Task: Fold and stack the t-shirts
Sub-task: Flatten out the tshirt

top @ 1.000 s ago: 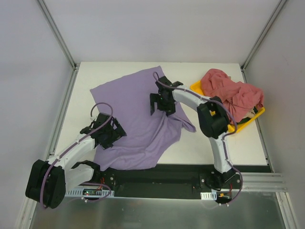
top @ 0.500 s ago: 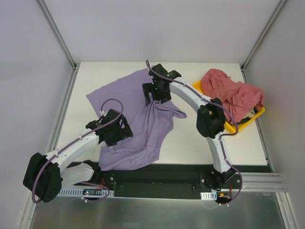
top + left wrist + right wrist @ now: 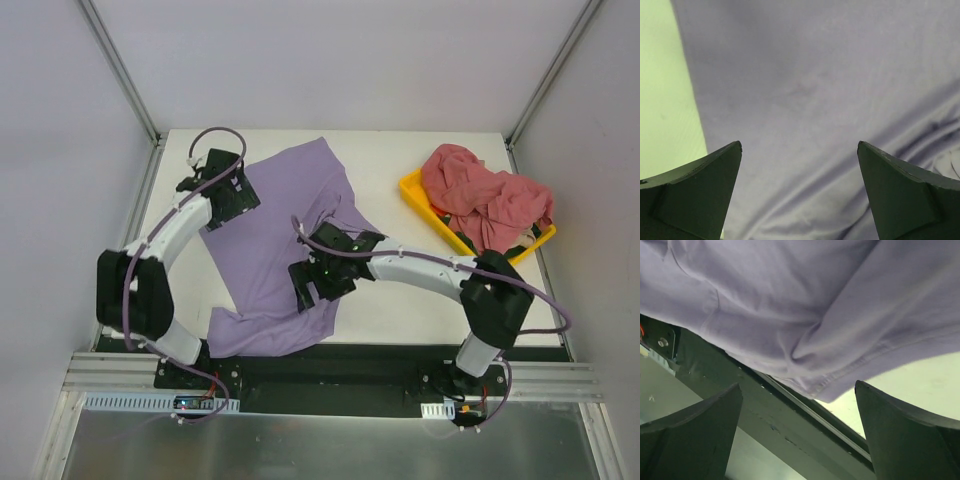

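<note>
A lavender t-shirt point(image 3: 275, 235) lies spread and wrinkled on the white table, running from the far middle down to the near edge. My left gripper point(image 3: 228, 200) hovers open over its far left edge; in the left wrist view, lavender cloth point(image 3: 815, 85) fills the gap between the fingers point(image 3: 799, 145), which hold nothing. My right gripper point(image 3: 315, 288) stands open over the shirt's near right part. The right wrist view shows the shirt's hem point(image 3: 840, 375) above the empty fingers point(image 3: 798, 385). Dusty pink-red t-shirts point(image 3: 487, 198) lie heaped in a tray.
The yellow tray point(image 3: 413, 187) sits at the far right of the table. The black rail of the table's near edge point(image 3: 765, 415) lies right below the right gripper. Bare white table point(image 3: 440, 300) shows between the lavender shirt and the tray.
The left gripper swung from the shirt's near left to its far left edge. The right gripper came from the far middle toward the near edge. The shirt now lies narrower.
</note>
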Available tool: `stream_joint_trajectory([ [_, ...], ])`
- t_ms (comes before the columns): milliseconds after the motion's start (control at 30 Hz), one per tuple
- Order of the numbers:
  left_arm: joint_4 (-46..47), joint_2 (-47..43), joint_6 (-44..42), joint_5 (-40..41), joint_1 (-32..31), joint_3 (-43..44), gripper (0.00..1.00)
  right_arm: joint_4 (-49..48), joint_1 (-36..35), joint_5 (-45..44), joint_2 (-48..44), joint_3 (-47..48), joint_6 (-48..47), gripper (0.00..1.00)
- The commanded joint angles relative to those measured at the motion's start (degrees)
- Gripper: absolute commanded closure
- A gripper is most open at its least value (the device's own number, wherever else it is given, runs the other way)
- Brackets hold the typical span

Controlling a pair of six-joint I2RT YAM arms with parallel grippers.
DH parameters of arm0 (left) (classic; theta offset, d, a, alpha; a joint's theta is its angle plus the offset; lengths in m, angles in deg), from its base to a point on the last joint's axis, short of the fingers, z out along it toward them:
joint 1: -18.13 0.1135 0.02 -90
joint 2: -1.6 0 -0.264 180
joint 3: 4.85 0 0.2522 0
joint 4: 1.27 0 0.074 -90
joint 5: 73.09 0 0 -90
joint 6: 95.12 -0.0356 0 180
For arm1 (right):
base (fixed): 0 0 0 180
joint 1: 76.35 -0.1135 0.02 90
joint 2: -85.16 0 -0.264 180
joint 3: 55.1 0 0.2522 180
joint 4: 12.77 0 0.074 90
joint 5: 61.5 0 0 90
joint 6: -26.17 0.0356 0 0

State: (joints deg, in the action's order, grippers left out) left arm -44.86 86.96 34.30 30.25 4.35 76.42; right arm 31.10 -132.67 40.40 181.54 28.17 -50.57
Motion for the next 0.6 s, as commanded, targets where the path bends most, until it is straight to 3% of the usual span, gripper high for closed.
stream_joint_trajectory([
  [0, -0.9, 9.9, -6.9, -4.5, 3.6, 7.0, 0.01, -8.8, -2.0, 2.3, 3.0, -1.1, 5.8, 0.03],
  [133, -0.6, 18.4, -7.7, -5.2, 6.0, 10.1, 0.01, -13.4, -2.1, 4.3, 7.4, -1.6, 6.3, 0.03],
  [300, -0.5, 25.2, -7.9, -8.8, 7.9, 10.8, 0.01, -10.3, 0.3, 2.2, 12.2, 0.5, 5.6, 0.03],
  [433, -0.4, 25.1, -5.2, -11.2, 9.3, 7.2, 0.01, -3.6, 5.1, -0.7, 13.7, 0.8, 2.8, 0.03],
  [567, -0.5, 21.2, -1.9, -6.6, 9.5, 1.6, 0.01, 2.1, 14.8, -2.7, 13.2, 1.4, -1.8, 0.03],
])
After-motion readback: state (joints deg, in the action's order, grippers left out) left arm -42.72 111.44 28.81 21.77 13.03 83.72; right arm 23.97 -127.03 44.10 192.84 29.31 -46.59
